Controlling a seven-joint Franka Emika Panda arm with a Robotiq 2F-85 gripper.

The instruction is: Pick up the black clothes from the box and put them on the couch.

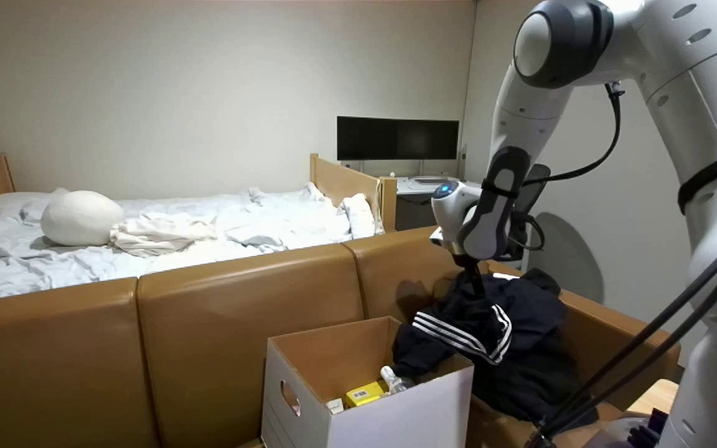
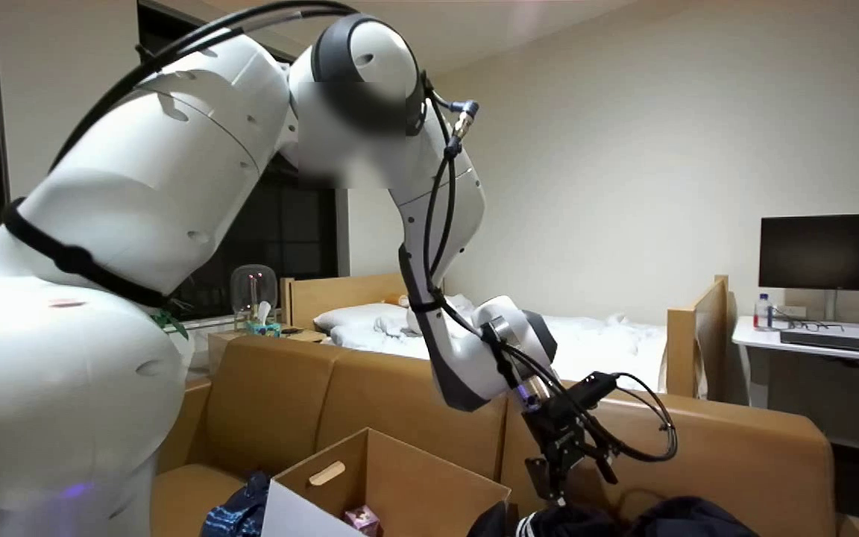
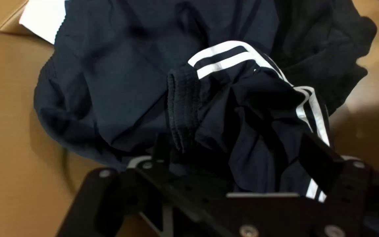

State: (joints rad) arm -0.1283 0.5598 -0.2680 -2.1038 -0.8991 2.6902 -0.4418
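Black clothes (image 1: 526, 314) under spread gripper (image 3: 237, 149) | one end over edge of box (image 1: 402, 414) | bare couch (image 3: 10, 115) beside them

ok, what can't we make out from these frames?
Box floor: mostly hidden by the near wall in an exterior view.
Black clothes: heap cut off by the bottom edge in an exterior view.
Gripper: open; contact with the fabric unclear in the wrist view, dark on dark.
White item: clothes and top edge hide part, wrist view.
Yellow pack: print too small in an exterior view.
Elbow: blurred patch in an exterior view.
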